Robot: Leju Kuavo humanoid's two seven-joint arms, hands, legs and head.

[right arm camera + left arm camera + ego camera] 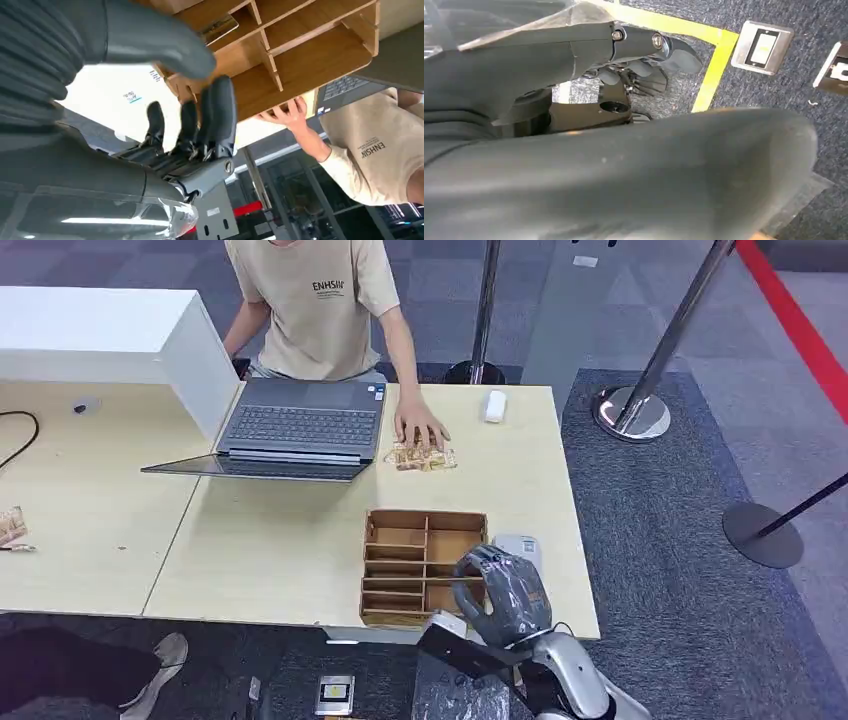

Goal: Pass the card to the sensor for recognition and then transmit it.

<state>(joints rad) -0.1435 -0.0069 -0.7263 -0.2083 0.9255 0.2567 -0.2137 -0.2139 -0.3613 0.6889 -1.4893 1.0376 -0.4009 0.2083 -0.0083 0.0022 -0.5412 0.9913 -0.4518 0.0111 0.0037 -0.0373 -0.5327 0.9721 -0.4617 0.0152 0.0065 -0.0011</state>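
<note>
A wooden divider box [410,550] stands at the table's near edge. A thin card [218,29] lies in one of its compartments. A white sensor pad [520,546] sits against the box's right side and shows as a white surface [120,92] in the right wrist view. My right hand [500,592] hovers over the box's near right corner, fingers [215,115] apart with nothing between them. My left hand [644,75] hangs beside my body over the floor and holds nothing.
A person sits across the table with one hand [420,427] on a patterned packet [422,457]. Beside it are an open laptop [290,430] and a small white object [494,405]. Stanchion bases [630,412] stand on the carpet to the right.
</note>
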